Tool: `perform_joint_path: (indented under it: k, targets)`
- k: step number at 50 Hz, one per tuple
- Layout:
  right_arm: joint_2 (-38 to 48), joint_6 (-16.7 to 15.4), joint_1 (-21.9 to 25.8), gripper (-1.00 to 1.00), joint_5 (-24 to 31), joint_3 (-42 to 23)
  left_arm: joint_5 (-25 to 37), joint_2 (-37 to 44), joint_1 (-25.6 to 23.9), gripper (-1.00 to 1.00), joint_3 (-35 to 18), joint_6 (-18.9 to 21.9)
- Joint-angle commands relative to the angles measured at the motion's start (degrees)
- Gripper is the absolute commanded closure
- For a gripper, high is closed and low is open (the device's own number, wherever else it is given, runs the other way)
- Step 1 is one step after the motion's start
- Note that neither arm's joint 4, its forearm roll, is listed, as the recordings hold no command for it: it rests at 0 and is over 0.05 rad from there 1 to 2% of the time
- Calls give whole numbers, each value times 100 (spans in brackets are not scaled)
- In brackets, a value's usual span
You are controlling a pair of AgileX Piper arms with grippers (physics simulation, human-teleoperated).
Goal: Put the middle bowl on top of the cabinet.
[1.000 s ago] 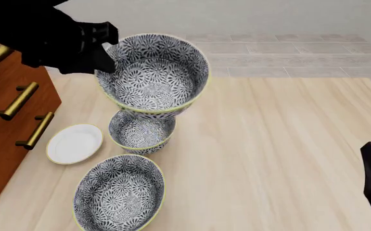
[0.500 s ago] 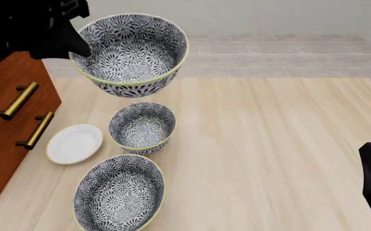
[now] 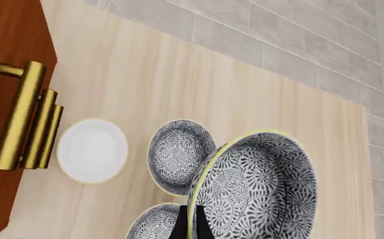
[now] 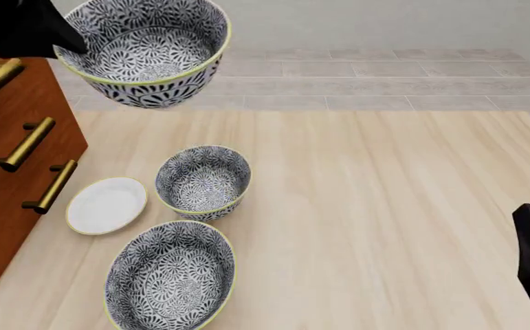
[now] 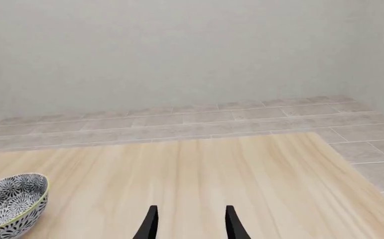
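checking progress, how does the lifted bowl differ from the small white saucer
The lifted bowl hangs in the air, pinched at its rim by the left gripper; the saucer lies flat on the table. The bowl is deep and dark floral-patterned; the saucer is shallow and plain white. Both are round with a pale yellow rim.

The middle bowl [image 4: 146, 51] hangs above the table [image 4: 384, 206], right of the cabinet [image 4: 12, 158].

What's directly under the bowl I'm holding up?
Below the lifted bowl the wrist view shows bare table and two bowls standing there; the lifted one covers part of the tabletop and both bowls.
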Motion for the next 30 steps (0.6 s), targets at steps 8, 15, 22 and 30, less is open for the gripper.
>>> perform_joint_path:
  k: [8, 15, 22, 30]
  targets:
    - [-4, 4, -9, -100, 9, 0, 209, -19, 458, 100, -377, -197]
    - [3, 10, -21, -100, 9, -14, 342, -3, 646, 100, -641, -346]
    - [-2, 15, -33, -100, 15, -22, 448, 45, 1009, 100, -777, -442]
    - [-9, 17, -45, -100, 6, -7, 511, 71, 1304, 100, -852, -684]
